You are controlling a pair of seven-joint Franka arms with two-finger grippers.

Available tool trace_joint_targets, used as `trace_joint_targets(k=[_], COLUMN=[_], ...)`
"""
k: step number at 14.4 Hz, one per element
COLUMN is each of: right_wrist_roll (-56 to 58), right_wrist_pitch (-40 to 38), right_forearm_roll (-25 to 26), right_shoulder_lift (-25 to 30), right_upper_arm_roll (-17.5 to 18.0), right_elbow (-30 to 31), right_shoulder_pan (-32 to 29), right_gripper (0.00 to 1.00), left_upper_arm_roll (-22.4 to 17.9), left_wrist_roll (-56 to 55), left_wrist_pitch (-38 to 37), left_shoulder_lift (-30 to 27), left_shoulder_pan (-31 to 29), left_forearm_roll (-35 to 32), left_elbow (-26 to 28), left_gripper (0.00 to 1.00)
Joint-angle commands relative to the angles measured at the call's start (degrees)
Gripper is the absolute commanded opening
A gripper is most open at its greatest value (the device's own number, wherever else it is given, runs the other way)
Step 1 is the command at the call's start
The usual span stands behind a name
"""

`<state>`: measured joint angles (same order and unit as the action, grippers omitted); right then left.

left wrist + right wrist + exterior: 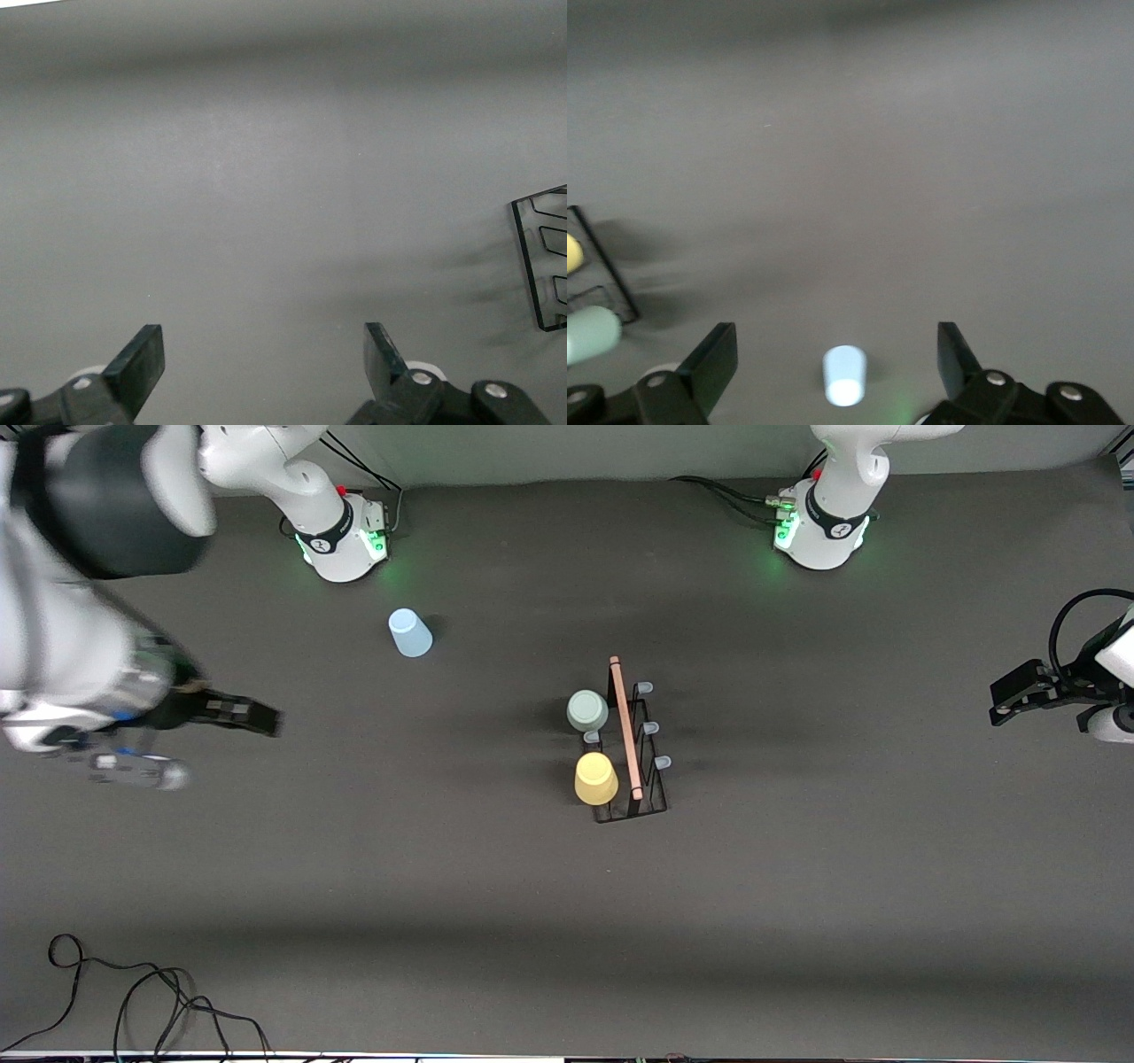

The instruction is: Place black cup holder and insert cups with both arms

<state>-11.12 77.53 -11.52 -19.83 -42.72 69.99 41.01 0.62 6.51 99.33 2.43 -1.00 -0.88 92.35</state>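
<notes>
On a dark grey counter (797, 886), the black cup holder (634, 755) stands upright near the middle, its light wooden rod handle (625, 726) running along the top from the robots' bases toward the front camera. Two of the three cups already sit inverted on pegs on the side of the rack toward the right arm's end of the counter: the pale green cup (587, 710) farther from the front camera, the yellow cup (595, 779) nearer to it. The three pegs (646, 688) on the side toward the left arm's end show their bare translucent tips.

The light blue cup (410, 633) stands upside down on the counter by itself, well apart from the rack, toward the right arm's end and close to that arm's green-lit base (345, 536).

The right end effector (244, 716) (blurred in the front view, so its exact height is hard to judge) hangs over bare counter at the right arm's end, fingers spread wide and holding nothing; its wrist view shows the blue cup between the parted fingers. The left end effector (1019, 691) hangs at the edge of the left arm's end, likewise spread apart and empty, with a corner of the rack's base visible in its wrist view.
</notes>
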Motion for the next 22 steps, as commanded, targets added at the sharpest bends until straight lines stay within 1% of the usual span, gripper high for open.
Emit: trace_joint_targets(k=[1,7,10,12,13,14,16,19,20,21,22], right_wrist_roll=[6.36,6.37,6.55,6.72,6.72,6.72,6.55,6.55,6.55,6.55,6.55], right_wrist_pitch=[-0.19,-0.19,-0.1,-0.27,-0.28,-0.28,-0.27,-0.19,-0.19,-0.19,-0.1], right_forearm_roll=[0.54,0.54,0.36,0.36,0.36,0.45,0.89,5.09,5.63,5.72,6.42], right_shoulder_lift=[2.7,2.61,2.7,3.48,3.83,4.88,6.82,8.32,9.02,9.37,9.9], right_upper_arm_roll=[-3.85,-4.21,-4.21,-2.55,-0.72,2.44,10.69,22.2,26.16,28.11,29.26], right_elbow=[2.26,2.78,2.87,3.05,3.22,3.83,4.72,5.24,5.68,6.12,6.73], right_shoulder_pan=[1.09,1.17,-0.31,-2.77,-4.61,-7.85,-15.49,-24.55,-27.97,-30.01,-31.16], right_gripper=[1.0,1.0,1.0,1.0,1.0,1.0,1.0,1.0,1.0,1.0,1.0], left_upper_arm_roll=[-0.18,-0.18,-0.18,-0.18,-0.18,-0.18,-0.18,-0.18,-0.18,-0.18,-0.18], left_wrist_roll=[0.69,0.69,0.69,0.69,0.69,0.69,0.69,0.69,0.69,0.69,0.69], left_wrist_pitch=[-0.02,-0.02,-0.02,-0.02,-0.02,-0.02,-0.02,-0.02,-0.02,-0.02,-0.02], left_shoulder_lift=[0.47,0.47,0.47,0.47,0.47,0.47,0.47,0.47,0.47,0.47,0.47], left_shoulder_pan=[0.21,0.12,0.12,0.12,0.12,0.12,0.12,0.12,0.12,0.12,0.12], left_forearm_roll=[0.53,0.53,0.53,0.53,0.53,0.53,0.53,0.53,0.53,0.53,0.53], left_elbow=[-1.12,-1.12,-1.12,-1.03,-1.12,-1.12,-1.12,-1.12,-1.12,-1.12,-1.12], left_gripper=[1.0,1.0,1.0,1.0,1.0,1.0,1.0,1.0,1.0,1.0,1.0])
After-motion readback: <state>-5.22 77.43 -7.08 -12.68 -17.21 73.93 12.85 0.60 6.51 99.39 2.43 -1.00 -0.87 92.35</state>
